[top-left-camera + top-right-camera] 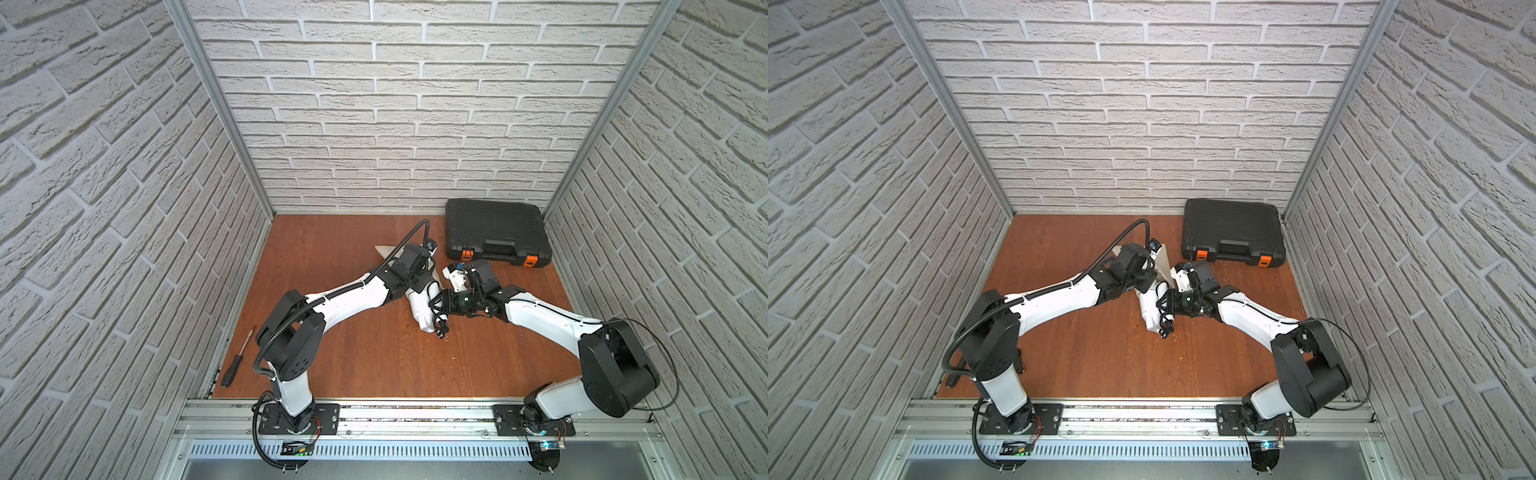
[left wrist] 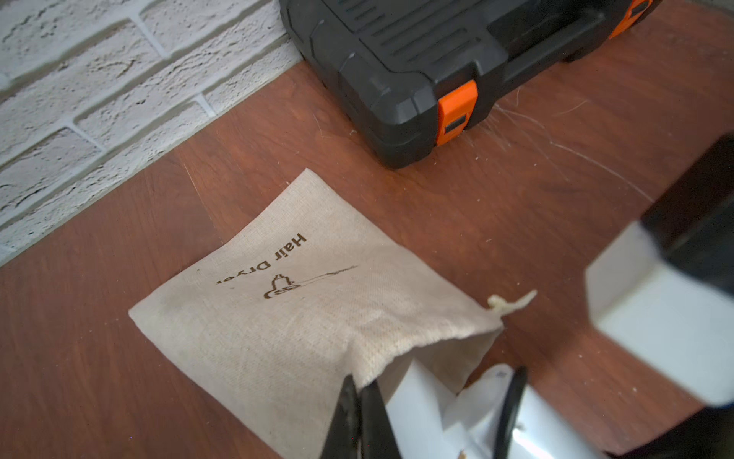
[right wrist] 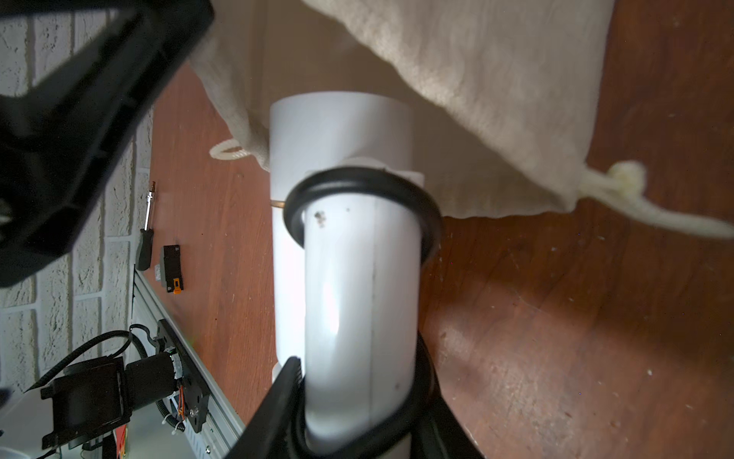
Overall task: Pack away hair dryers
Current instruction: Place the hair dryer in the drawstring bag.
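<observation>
White arm links (image 1: 353, 297), black joints (image 1: 291, 336), corrugated black cable (image 1: 403, 243).

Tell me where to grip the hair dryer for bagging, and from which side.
Take the hair dryer by its straight handle, from the end away from the bag: the barrel lies at the bag's open mouth, and the slim round handle suits parallel jaws.

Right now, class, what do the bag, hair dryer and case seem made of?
Bag: beige woven cloth, matte; the weave shows. Hair dryer: smooth white plastic, probably; glossy highlights. Case: black hard plastic, it seems; moulded ribs, dull sheen.
</observation>
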Controlling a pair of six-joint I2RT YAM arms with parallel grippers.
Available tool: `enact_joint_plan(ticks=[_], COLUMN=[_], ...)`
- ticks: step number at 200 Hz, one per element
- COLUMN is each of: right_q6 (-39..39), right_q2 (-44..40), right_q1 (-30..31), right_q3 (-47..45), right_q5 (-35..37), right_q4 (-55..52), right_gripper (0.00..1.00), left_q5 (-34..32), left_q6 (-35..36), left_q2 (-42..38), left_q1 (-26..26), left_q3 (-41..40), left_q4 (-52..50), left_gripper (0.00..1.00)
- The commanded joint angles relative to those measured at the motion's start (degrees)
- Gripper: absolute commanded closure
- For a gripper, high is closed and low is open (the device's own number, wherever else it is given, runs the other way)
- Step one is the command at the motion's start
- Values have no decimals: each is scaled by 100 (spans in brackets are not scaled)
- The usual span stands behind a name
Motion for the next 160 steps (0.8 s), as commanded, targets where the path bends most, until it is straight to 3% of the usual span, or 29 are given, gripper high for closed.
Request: enact_joint_plan(ticks=[1,84,160], right_q6=[-66,-123,632], right_q2=[51,429,538], right_q1=[109,203,-355], right_q3=[368,952,605], right_q5=[174,650,-86], right_q4=[228,-163,611], right_gripper=[97,97,97], left_q5=[246,603,487], left_q6=[-228,-590,-699], left_q2=[138,-84,-767], left_q1=[-59,-116,-116], left_q3=[220,-90,-738], left_q4=[503,937,1003], left_gripper=[100,100,100])
